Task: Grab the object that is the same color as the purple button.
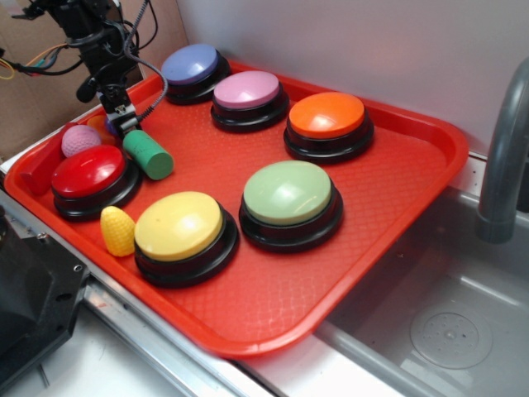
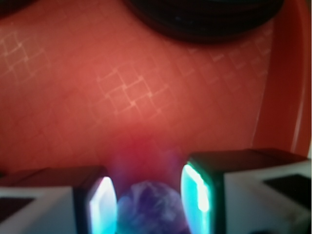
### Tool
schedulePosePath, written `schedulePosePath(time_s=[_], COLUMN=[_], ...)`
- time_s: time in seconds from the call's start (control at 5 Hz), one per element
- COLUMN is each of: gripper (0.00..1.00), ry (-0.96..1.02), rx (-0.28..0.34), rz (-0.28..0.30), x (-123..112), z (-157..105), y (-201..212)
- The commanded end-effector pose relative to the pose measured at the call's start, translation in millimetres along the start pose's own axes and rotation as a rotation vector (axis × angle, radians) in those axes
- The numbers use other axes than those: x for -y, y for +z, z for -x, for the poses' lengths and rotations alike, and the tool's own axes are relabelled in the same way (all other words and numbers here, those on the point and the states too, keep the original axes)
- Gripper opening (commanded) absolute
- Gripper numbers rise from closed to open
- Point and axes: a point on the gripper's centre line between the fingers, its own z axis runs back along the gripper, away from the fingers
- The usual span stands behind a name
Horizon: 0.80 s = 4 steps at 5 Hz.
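Flanking one purple ball (image 2: 148, 207), the jaws stand narrow above one red tray (image 2: 146, 87) holding six buttons.

On the red tray (image 1: 397, 215) we see six buttons: blue (image 1: 191, 64), pink-lilac (image 1: 247, 88), orange (image 1: 326, 114), green (image 1: 288, 192), yellow (image 1: 178, 225) and red (image 1: 88, 171). A green cylinder (image 1: 149, 154) lies beside the red one (on its side), near a pink dimpled ball (image 1: 79, 140) and a yellow ridged piece (image 1: 117, 230). A sink (image 1: 446, 331) sits alongside.
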Motion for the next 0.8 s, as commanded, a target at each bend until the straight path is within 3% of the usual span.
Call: schedulePosePath(time_s=[0.0, 0.2, 0.6], gripper=[0.00, 0.00, 0.00], ry=[0.174, 0.199, 0.115], rx=[0.035, 0.051, 0.069], rz=[-0.025, 0.000, 0.061], x=[5.8, 25.1, 85.9], z=[-17.7, -29.4, -51.9], y=[94.5, 120.2, 135.3])
